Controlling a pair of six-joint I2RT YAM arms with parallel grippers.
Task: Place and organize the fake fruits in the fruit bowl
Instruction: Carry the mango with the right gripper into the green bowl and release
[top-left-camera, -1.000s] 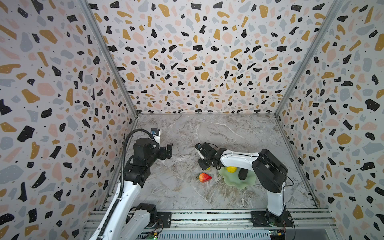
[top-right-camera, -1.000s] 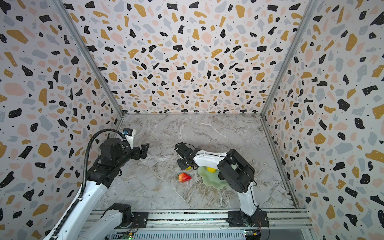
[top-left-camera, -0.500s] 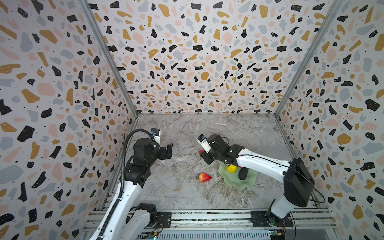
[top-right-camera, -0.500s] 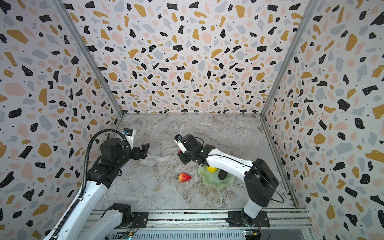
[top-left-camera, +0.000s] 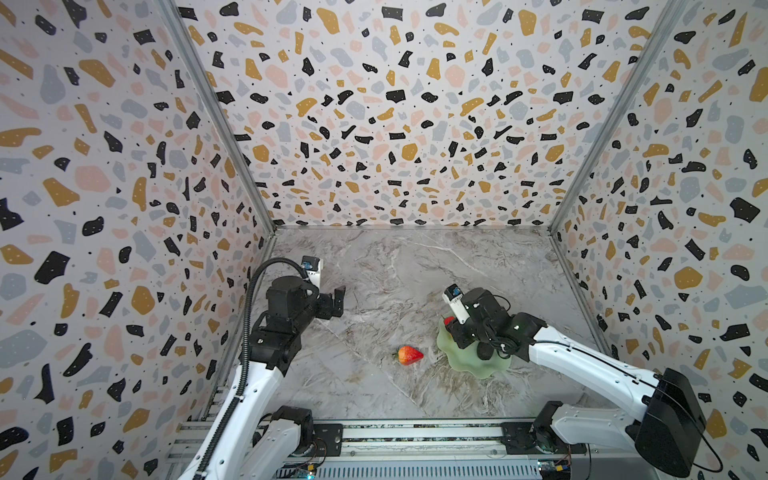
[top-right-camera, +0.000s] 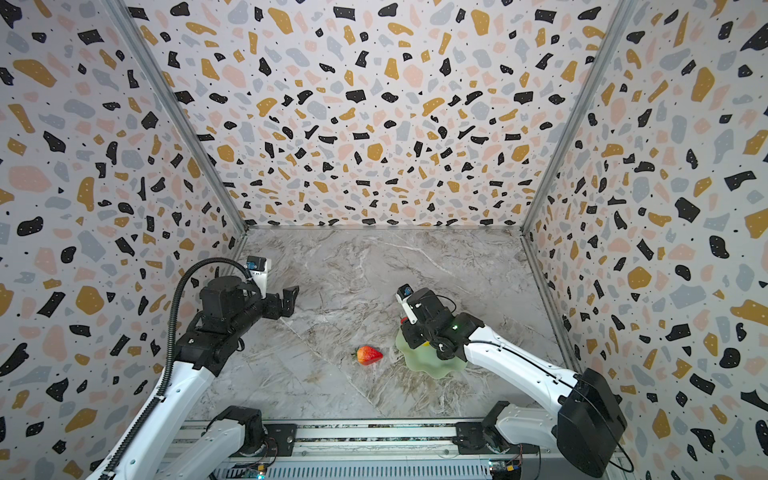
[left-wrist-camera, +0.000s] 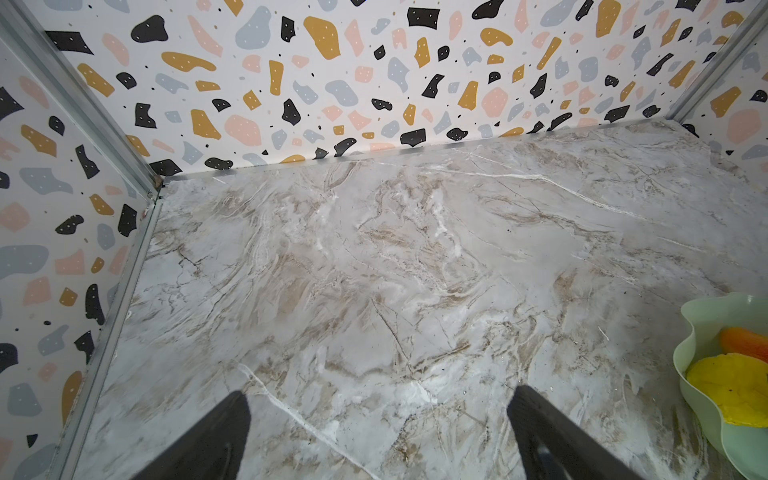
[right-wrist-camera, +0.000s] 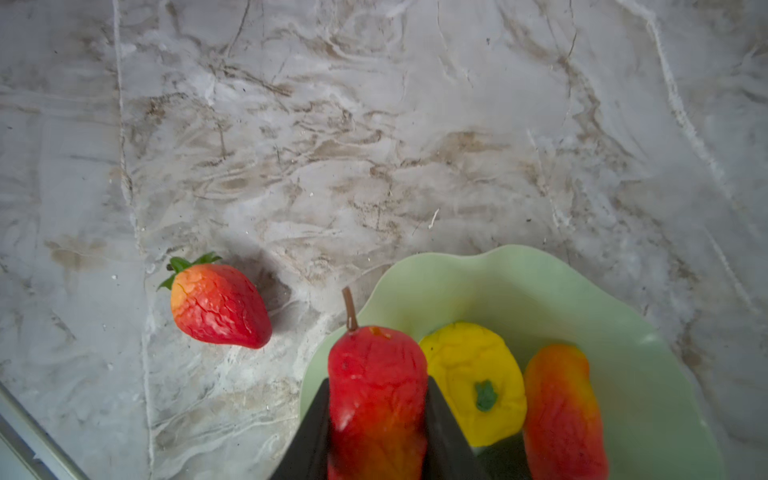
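Fruit bowl (top-left-camera: 461, 360), lower centre-right in both top views; right gripper (right-wrist-camera: 378, 382) pinches red-yellow fruit (right-wrist-camera: 376, 357); left gripper (left-wrist-camera: 379, 392) fingers spread.

Enclosure had terrazzo-print walls (top-left-camera: 395, 124) at 9, 12 and 3 o'clock, joined by aluminium corner posts (top-left-camera: 218, 112). Surface (top-left-camera: 395, 266) was grey-beige marble print. Slotted metal rail (top-left-camera: 415, 434) ran along 6 o'clock. Light was even, shadows soft.

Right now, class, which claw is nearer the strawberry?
Right. The right claw, shut on a red-yellow fruit, hangs over the bowl rim just beside the strawberry. The left claw, open, hovers farther off on its other side.
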